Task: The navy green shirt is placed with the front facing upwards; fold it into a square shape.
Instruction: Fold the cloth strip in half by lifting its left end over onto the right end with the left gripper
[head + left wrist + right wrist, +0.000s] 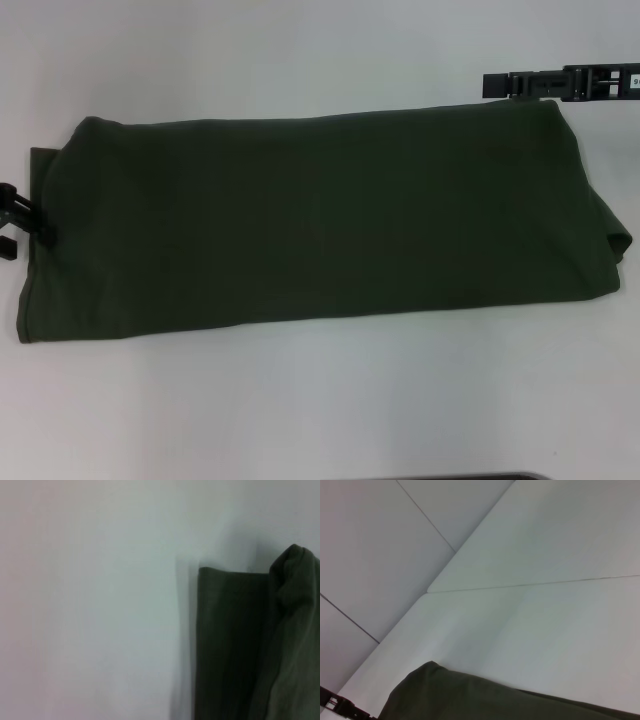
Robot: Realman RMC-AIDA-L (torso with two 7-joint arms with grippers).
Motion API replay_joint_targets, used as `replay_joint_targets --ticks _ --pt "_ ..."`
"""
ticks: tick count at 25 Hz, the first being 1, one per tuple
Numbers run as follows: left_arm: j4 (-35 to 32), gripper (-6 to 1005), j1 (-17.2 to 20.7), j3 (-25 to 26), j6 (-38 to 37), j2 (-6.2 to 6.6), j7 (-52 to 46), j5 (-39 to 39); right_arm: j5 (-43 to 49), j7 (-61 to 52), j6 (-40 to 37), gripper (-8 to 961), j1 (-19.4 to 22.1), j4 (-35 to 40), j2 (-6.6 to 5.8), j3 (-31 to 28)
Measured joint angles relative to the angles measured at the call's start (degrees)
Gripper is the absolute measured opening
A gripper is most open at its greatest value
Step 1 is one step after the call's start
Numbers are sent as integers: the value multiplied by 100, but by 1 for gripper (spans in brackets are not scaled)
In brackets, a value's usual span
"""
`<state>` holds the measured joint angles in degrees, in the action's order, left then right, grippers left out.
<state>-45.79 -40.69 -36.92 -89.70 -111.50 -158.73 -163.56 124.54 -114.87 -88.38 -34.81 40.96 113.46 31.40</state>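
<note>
Dark olive-green cotton shirt (320, 225) laid as long band on white surface (300, 400), ready for crosswise fold; left tool (12, 222) at end, right tool (500, 85) at far corner, grip states indiscernible.

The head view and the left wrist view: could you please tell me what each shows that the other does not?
Only the head view shows the whole folded olive green shirt as a long band, the left gripper at its left end and the right gripper by its far right corner. Only the left wrist view shows a raised bunch of cloth beside a flat layer. Both show the shirt on the white table.
</note>
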Motion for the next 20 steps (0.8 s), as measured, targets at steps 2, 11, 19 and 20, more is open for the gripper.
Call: replay_joint_targets --ticks 2,11,19,20 --pt "1 533 2 0 2 -1 0 0 2 0 1 802 0 0 0 1" --pt "72 533 9 0 6 -3 1 0 9 0 14 802 0 0 0 13" --pt "75 533 9 -24 14 -3 5 0 10 0 25 802 0 0 0 13" --pt "75 533 9 -41 14 -3 4 0 11 0 25 802 0 0 0 13"
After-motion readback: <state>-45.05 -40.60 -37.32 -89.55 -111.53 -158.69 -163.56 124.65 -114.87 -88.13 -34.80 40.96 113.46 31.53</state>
